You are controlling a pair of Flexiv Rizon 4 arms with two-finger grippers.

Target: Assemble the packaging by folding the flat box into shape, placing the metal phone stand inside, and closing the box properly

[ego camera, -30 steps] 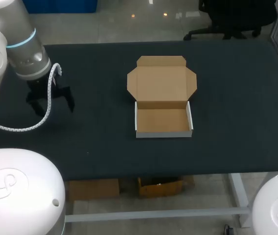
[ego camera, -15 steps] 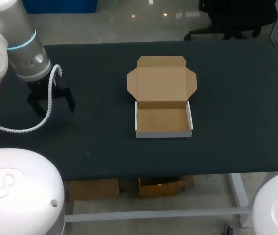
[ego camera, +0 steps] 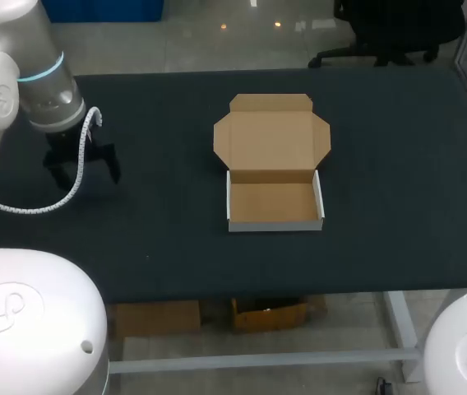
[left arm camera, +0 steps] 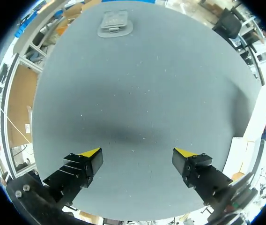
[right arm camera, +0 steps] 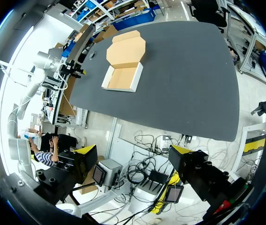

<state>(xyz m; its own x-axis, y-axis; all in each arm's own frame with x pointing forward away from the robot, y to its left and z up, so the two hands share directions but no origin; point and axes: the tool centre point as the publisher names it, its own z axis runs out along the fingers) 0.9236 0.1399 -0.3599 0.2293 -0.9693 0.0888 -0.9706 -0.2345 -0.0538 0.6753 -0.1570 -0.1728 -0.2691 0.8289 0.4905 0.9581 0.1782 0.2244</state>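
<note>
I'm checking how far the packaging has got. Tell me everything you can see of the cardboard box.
The cardboard box is folded into a shallow, empty tray, white outside and brown inside. Its lid lies open beyond the tray, with side flaps and a tuck flap at its far end. It sits near the middle of the black table; nothing else touches it.

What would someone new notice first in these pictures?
The cardboard box at the middle of the table stands out first: it is folded into a tray, its lid laid back flat, with nothing inside. Next comes the left gripper over the table's left side, open and empty, well apart from the box.
</note>
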